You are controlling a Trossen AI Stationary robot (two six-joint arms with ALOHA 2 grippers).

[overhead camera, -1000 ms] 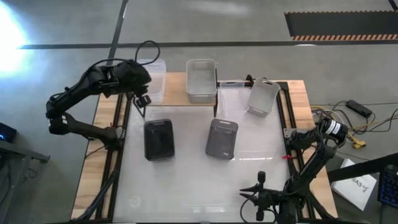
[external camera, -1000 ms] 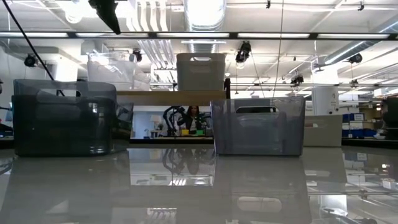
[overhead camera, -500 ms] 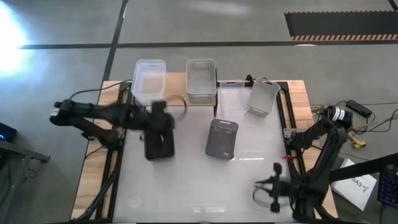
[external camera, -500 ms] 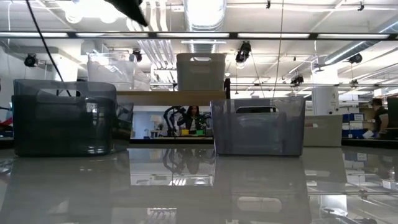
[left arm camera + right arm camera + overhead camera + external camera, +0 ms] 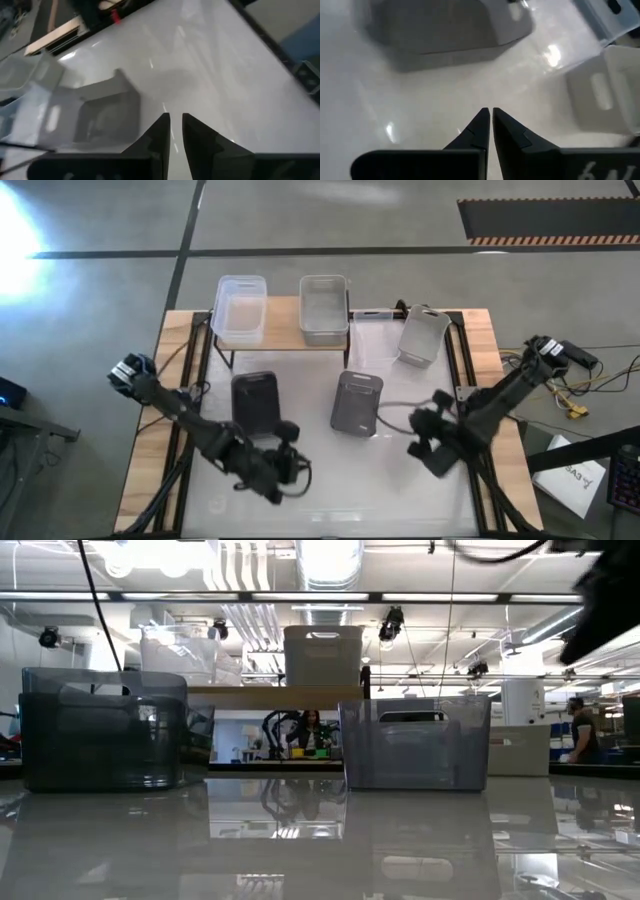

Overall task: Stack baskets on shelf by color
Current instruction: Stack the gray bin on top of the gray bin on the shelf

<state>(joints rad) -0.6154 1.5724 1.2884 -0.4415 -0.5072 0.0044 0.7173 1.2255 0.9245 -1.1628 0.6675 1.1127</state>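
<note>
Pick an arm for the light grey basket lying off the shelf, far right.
Right, probably. The right gripper hovers on that side, with open table between it and the light grey basket. The left gripper is across the table, beyond the dark baskets.

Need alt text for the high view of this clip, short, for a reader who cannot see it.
Seen from above, a clear plastic basket and a light grey plastic basket sit on the wooden shelf. Two dark grey baskets and another light grey one remain on the white table. The left tool and right tool hover empty.
</note>
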